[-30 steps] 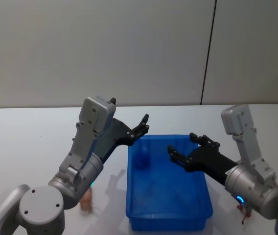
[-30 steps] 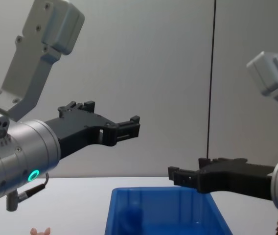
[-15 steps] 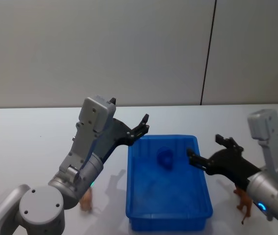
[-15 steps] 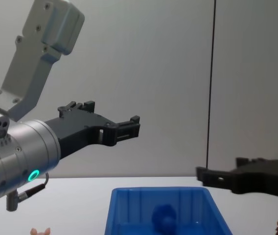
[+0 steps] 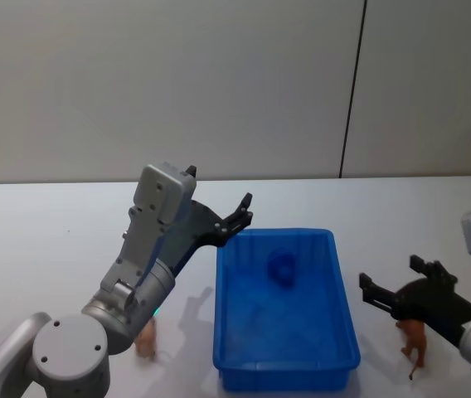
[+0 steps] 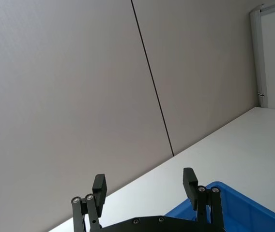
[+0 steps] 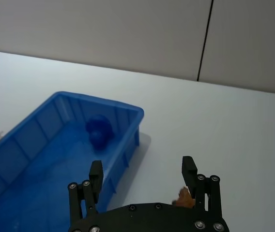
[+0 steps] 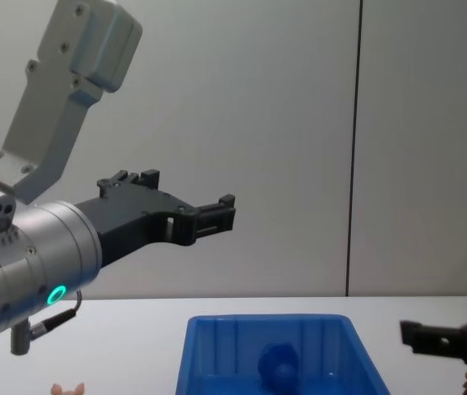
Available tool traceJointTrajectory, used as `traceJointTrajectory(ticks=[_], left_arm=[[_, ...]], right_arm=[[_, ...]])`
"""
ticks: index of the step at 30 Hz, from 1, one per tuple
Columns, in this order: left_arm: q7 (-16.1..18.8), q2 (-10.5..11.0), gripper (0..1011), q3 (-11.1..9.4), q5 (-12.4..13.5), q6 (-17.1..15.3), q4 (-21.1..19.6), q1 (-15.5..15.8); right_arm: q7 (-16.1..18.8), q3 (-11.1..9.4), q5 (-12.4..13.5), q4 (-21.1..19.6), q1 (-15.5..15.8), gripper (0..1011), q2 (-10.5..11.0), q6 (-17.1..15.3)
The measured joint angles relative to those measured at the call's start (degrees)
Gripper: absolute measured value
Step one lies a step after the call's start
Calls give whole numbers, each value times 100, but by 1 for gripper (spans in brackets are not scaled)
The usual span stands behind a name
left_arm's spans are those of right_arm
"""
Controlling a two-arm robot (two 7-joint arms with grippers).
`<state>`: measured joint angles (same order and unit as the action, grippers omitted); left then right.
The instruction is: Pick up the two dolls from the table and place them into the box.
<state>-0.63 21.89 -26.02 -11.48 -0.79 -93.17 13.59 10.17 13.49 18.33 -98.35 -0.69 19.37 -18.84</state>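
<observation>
Presently the right hand [image 5: 391,279], fingers apart, is hovering over the brown doll [image 5: 414,338] at the blue bin's [image 5: 285,363] four o'clock; the left hand [image 5: 242,211], likewise apart, is hanging at eleven.

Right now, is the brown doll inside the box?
No, the brown doll stands on the table to the right of the box, near the right gripper.
</observation>
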Motion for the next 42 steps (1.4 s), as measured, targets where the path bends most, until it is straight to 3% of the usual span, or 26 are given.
traceJointTrajectory(ticks=[13,28,32,41,42], left_arm=[[0,0,1001,0,0,0,0,0],[0,0,1001,0,0,0,0,0],[0,0,1001,0,0,0,0,0],[0,0,1001,0,0,0,0,0],[0,0,1001,0,0,0,0,0]], right_arm=[[-259,-120,232,70,127,1001,120,-407],[-324,-110,265,512,-85,996,-9,-636],[-316,-92,247,636,-158,929,-59,-675],[-294,-63,207,858,-305,676,-154,-751],[-294,-60,202,881,-321,606,-164,-756]])
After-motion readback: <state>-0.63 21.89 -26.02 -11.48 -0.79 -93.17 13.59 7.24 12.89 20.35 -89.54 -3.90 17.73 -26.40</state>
